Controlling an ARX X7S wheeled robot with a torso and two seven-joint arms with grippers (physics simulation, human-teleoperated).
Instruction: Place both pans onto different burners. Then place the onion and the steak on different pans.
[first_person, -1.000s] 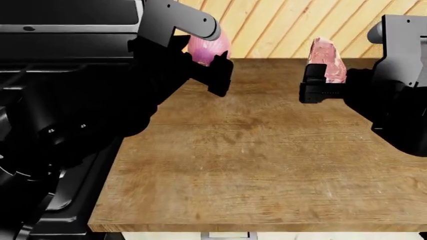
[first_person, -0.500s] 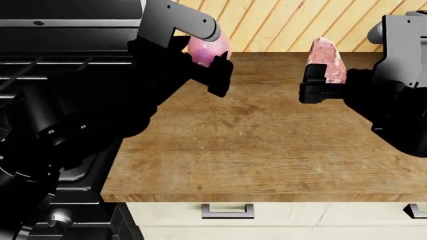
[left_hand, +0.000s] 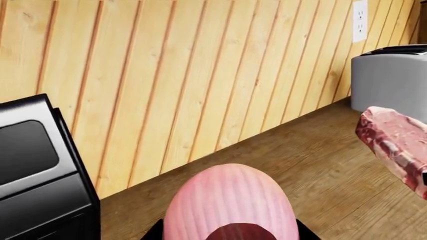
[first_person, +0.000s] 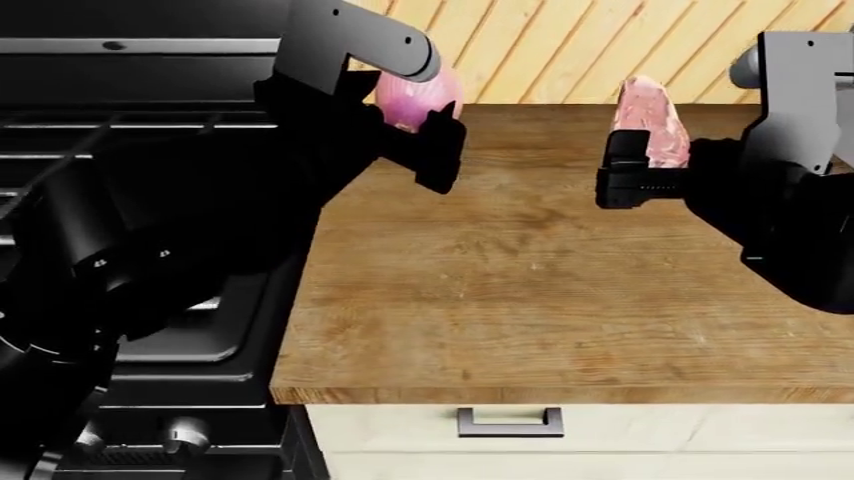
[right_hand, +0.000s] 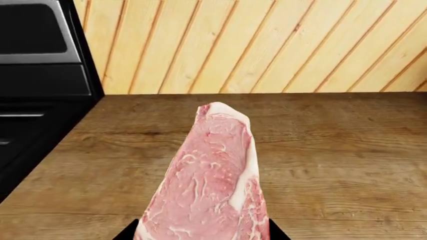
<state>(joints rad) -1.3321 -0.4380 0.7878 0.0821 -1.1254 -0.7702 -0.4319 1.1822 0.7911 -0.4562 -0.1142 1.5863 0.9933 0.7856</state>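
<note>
1. Left gripper is clamping the onion, jaws closed on it, upper centre-left of the head frame, above the wooden counter.
2. Right gripper is gripping the steak upright, jaws closed on it, upper right.
3. The stove is lying at the frame's left; pans are not showing, and the burners are partly hidden behind the left arm.

– Where are the arms?
– Both are lifted up, reaching forward side by side, well apart.
– And the grippers?
– The left gripper is closed on the onion. The right gripper is closed on the steak.
</note>
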